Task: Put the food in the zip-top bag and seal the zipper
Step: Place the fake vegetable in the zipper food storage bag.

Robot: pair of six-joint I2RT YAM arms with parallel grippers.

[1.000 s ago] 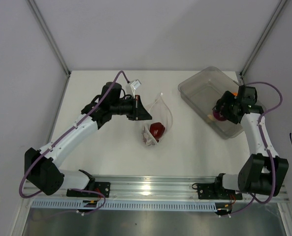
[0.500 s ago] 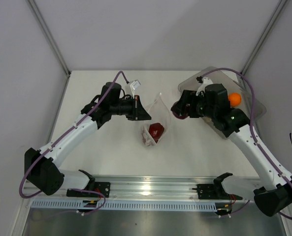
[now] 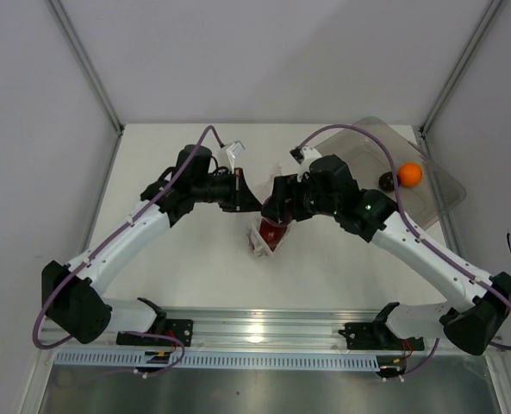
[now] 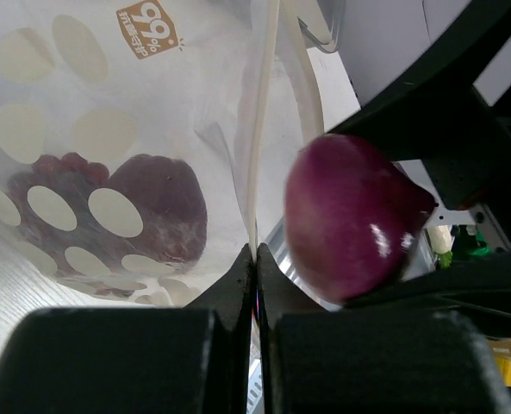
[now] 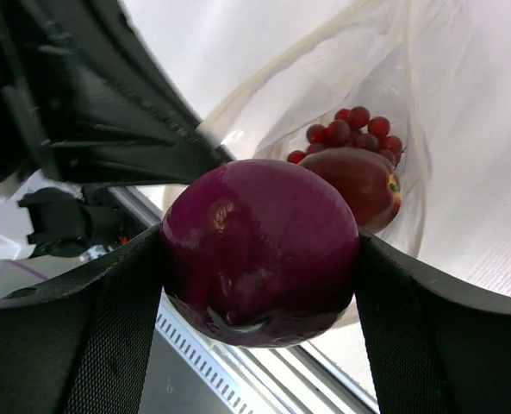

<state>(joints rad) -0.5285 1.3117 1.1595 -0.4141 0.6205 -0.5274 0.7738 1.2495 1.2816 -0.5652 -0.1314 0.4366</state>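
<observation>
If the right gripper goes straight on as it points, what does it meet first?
With its purple onion, probably the mouth of the zip-top bag first, then the dark red fruit inside; depth is unclear.

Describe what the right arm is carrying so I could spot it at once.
In the middle of the white table is a clear zip-top bag. Right at its mouth, the right arm's jaws clasp a glossy purple-red onion, purpler than the red fruit and far bigger than the grapes inside.
</observation>
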